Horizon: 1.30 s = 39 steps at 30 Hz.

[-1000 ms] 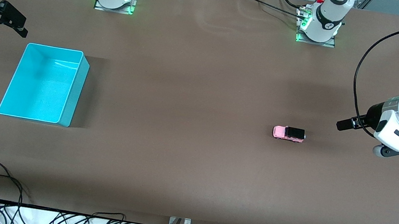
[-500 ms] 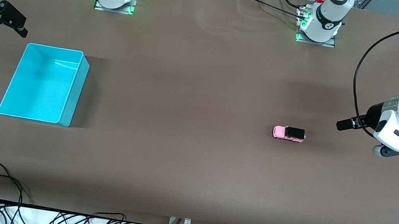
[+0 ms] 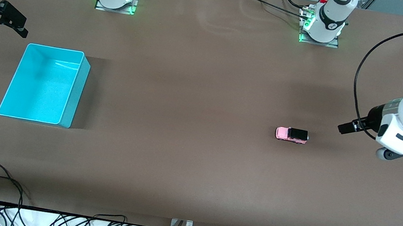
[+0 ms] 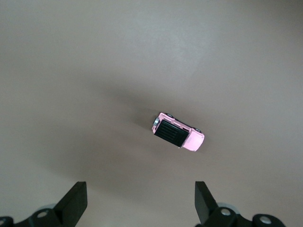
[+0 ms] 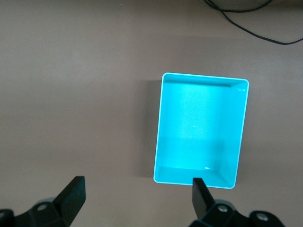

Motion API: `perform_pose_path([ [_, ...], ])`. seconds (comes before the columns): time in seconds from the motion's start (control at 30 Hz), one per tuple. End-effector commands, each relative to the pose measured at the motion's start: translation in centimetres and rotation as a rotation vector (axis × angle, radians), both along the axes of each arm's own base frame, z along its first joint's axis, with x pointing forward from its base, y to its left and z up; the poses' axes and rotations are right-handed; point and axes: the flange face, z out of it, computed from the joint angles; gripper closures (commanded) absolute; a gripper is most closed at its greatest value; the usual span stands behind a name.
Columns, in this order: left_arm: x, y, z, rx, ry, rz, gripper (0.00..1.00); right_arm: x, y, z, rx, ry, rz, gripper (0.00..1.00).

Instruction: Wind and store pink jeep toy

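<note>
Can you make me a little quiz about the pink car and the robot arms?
1. True or false: the pink jeep toy is already inside the turquoise bin.
2. Which gripper has the jeep in its wrist view? A) left gripper B) right gripper C) neither
3. Fill in: both grippers are ____ and hold nothing.

Key
1. False. The jeep stands on its wheels on the brown table, toward the left arm's end; the bin sits toward the right arm's end with nothing in it.
2. A. The left gripper is up over the table near the jeep; the right gripper is up near the bin.
3. open
</note>
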Motion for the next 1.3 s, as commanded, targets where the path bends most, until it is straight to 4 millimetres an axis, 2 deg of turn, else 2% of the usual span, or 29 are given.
perform_pose_path([
  [0.0, 0.7, -1.9, -2.5, 0.022, 0.026, 0.150, 0.00, 0.1, -0.1, 0.6, -0.007, -0.004, -0.011, 0.00],
  [0.2, 1.1, -2.8, -5.6, 0.059, 0.039, 0.365, 0.00, 0.1, -0.1, 0.6, -0.007, -0.002, -0.011, 0.00],
  [0.37, 0.3, -3.9, -9.6, 0.082, 0.028, 0.520, 0.00, 0.1, -0.1, 0.6, -0.007, -0.002, -0.011, 0.00],
  [0.63, -1.3, -4.1, -15.6, 0.106, 0.019, 0.790, 0.00, 0.1, 0.0, 0.6, -0.007, -0.002, -0.010, 0.00],
  [0.83, -1.8, -4.1, -19.5, 0.105, -0.010, 0.960, 0.00, 0.1, 0.1, 0.6, -0.007, -0.002, -0.010, 0.00],
  [1.07, -2.8, -5.2, -23.4, 0.100, -0.043, 1.069, 0.00, 0.1, 0.1, 0.6, -0.007, -0.004, -0.010, 0.00],
  [1.27, -2.7, -5.6, -25.2, 0.093, -0.049, 1.084, 0.00, 0.1, 0.1, 0.6, -0.007, -0.005, -0.010, 0.00],
])
